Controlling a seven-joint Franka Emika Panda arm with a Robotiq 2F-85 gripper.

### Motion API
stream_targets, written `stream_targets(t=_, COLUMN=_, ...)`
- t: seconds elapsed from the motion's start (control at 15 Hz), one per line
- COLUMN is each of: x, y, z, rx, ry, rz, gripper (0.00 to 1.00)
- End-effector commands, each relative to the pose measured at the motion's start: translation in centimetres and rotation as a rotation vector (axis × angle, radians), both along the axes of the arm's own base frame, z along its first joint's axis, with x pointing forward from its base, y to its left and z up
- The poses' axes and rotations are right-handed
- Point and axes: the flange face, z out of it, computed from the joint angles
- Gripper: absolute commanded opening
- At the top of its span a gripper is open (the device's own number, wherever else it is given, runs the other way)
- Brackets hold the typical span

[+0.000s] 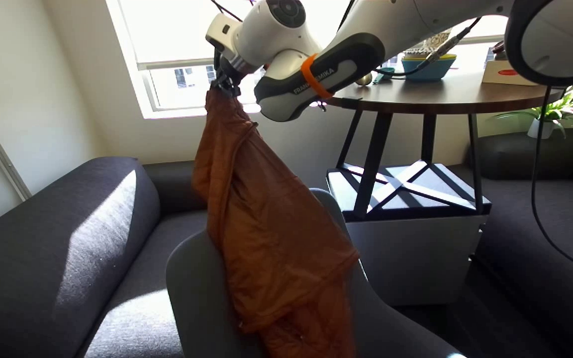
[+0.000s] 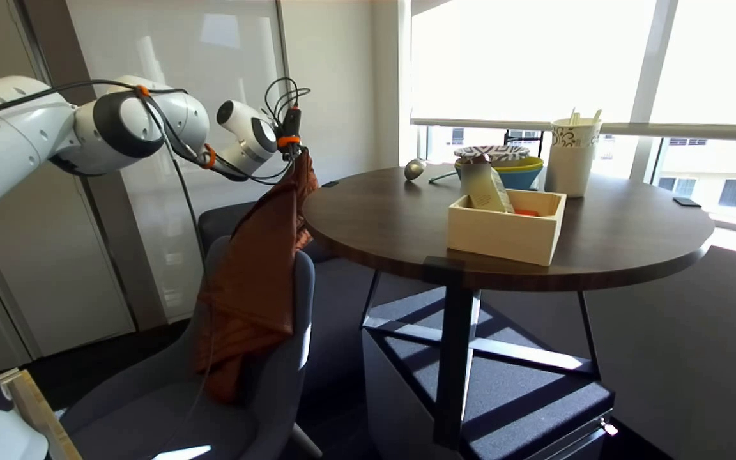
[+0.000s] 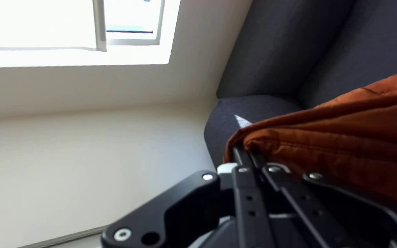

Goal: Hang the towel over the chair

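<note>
The rust-orange towel [image 1: 276, 223] is long and wrinkled. My gripper [image 1: 224, 89] is shut on its top end, well above the chair, as the wrist view also shows at the fingertips [image 3: 247, 148]. In both exterior views the towel [image 2: 256, 275] slants down from the gripper [image 2: 292, 152] across the top edge of the grey-blue chair [image 1: 194, 288]. Its lower part lies against the seat side of the backrest [image 2: 305, 287] and reaches down towards the seat. The held end is beyond the backrest's top edge. In the wrist view the towel [image 3: 350, 144] runs off right; the chair is out of view there.
A round brown table [image 2: 381, 217] stands beside the chair, bearing a wooden box [image 2: 502, 233], bowls [image 2: 521, 176] and a patterned cup [image 2: 572, 160]. A grey cabinet [image 1: 406, 258] is under it. Dark grey sofas [image 1: 28, 258] and a window [image 1: 182, 84] lie behind.
</note>
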Motion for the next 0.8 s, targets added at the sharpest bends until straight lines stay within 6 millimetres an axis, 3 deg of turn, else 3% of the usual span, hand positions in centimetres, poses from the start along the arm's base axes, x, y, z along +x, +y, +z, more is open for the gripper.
stream_targets(t=0.0, x=0.0, y=0.2, z=1.1, rx=0.007, ry=-0.015, rz=0.001, gripper=0.03)
stream_targets(t=0.13, x=0.0, y=0.4, z=1.7, rx=0.01, ry=-0.023, rz=0.0, gripper=0.01)
stream_targets(t=0.27, x=0.2, y=1.1, z=3.2, rx=0.048, ry=-0.153, rz=-0.03, gripper=0.01)
stream_targets(t=0.73, x=-1.3, y=1.5, z=11.7, rx=0.038, ry=-0.42, rz=-0.077, gripper=0.01)
